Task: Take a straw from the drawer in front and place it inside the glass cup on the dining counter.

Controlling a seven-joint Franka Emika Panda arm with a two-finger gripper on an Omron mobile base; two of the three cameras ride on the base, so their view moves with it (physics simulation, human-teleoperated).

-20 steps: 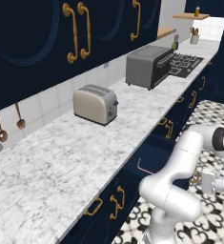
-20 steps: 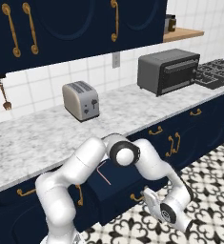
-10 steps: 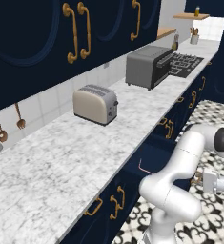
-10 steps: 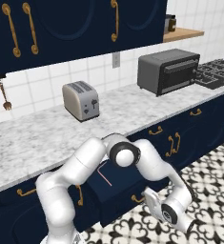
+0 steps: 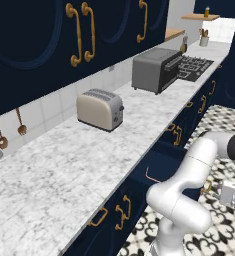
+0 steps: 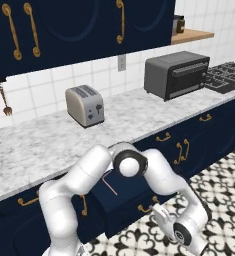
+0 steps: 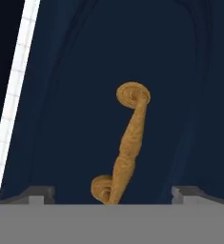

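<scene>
Drawer [image 6: 120,200] stands pulled out from the navy cabinet run, lower centre of the right base view, just under the arm's elbow. Inside it, the straw [image 6: 109,183]: a thin pinkish-red line with a bent top, lying against the dark interior. From the left base view the same straw [image 5: 152,177] shows at centre right of the frame, just left of the white forearm, in the open drawer [image 5: 161,167].

Gripper [image 6: 165,221] sits low, lower right of the right base view, in front of the drawer face near the brass handle [image 6: 145,206]. In the left base view the gripper [image 5: 215,189] is at the right edge, low, with a bit of brass just beside it.

Hand view: brass handle [image 7: 126,150] runs from upper centre down to the bottom centre of the frame, against the navy drawer front [image 7: 75,95]. The two finger tips [image 7: 37,195] show at lower left and lower right, set wide apart, with the handle's lower end between them. Jaws spread; nothing gripped, no contact with the brass visible.

Up on the marble worktop [image 6: 39,145]: cream toaster [image 6: 85,105] at centre left, grey toaster oven [image 6: 176,75] at upper right, stove grate [image 6: 226,76] at the far right edge. Navy upper cabinets [image 6: 79,25] with vertical brass handles across the top. Patterned floor tiles [image 6: 224,175] at lower right.
</scene>
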